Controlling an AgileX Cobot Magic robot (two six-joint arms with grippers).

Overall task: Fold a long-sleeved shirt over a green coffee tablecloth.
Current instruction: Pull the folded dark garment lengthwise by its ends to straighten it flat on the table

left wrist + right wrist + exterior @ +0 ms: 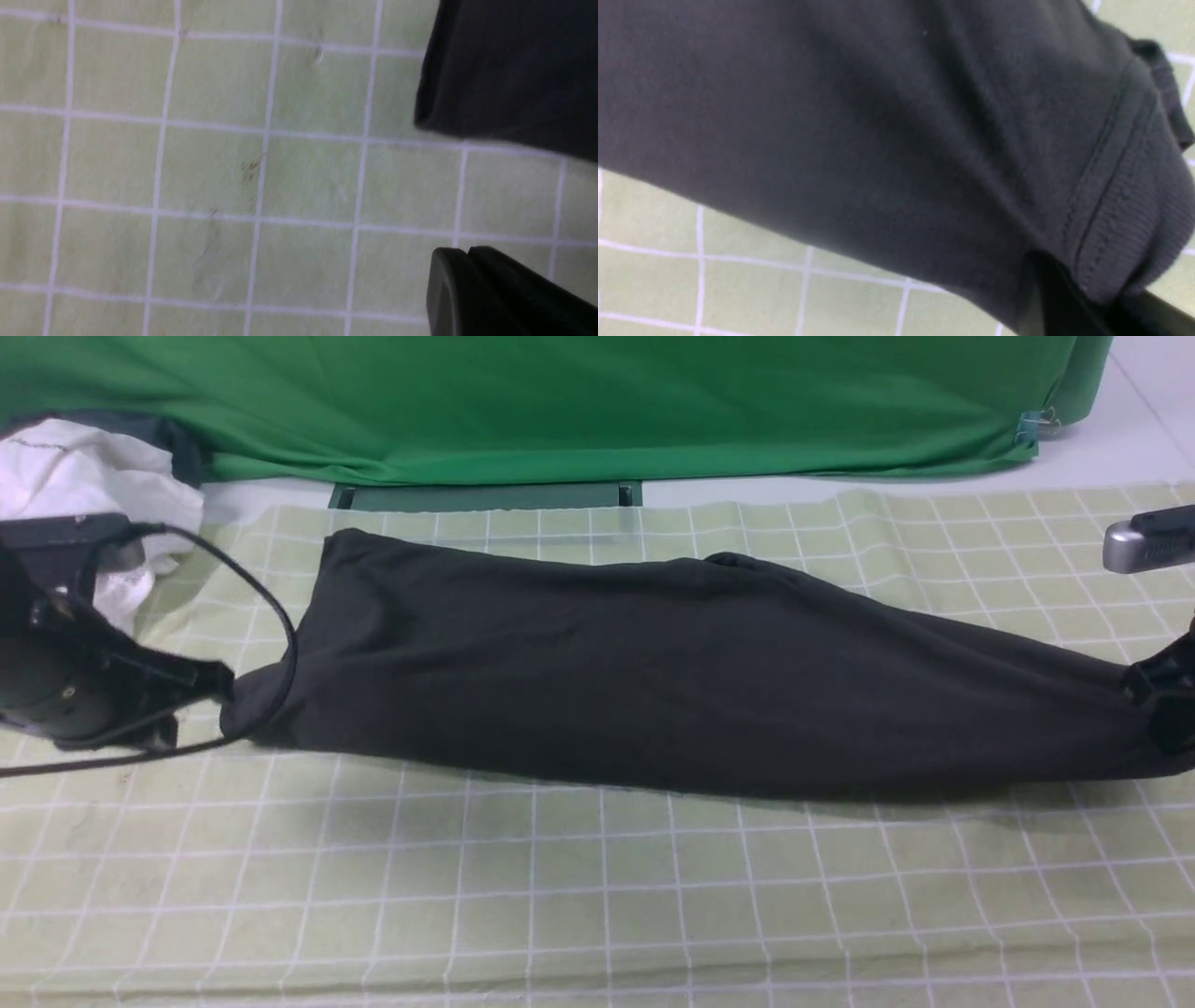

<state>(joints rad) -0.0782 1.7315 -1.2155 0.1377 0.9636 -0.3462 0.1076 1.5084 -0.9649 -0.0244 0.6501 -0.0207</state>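
The long-sleeved shirt (653,681) lies as a long black band across the green coffee tablecloth (597,896), print hidden. My left gripper (219,686) sits at the band's left tip. In the left wrist view its fingers (455,254) are pressed together with nothing between them. They hover over the tablecloth (210,163), apart from the shirt's corner (514,70). My right gripper (1153,695) is at the right end of the band. In the right wrist view this gripper (1064,289) is shut on the shirt's (878,116) ribbed edge, which is raised off the tablecloth (654,280).
A white garment (84,476) lies bunched at the far left behind the left arm. Plain deep-green fabric (560,401) hangs along the back. A black cable (280,616) loops from the left wrist over the shirt's left end.
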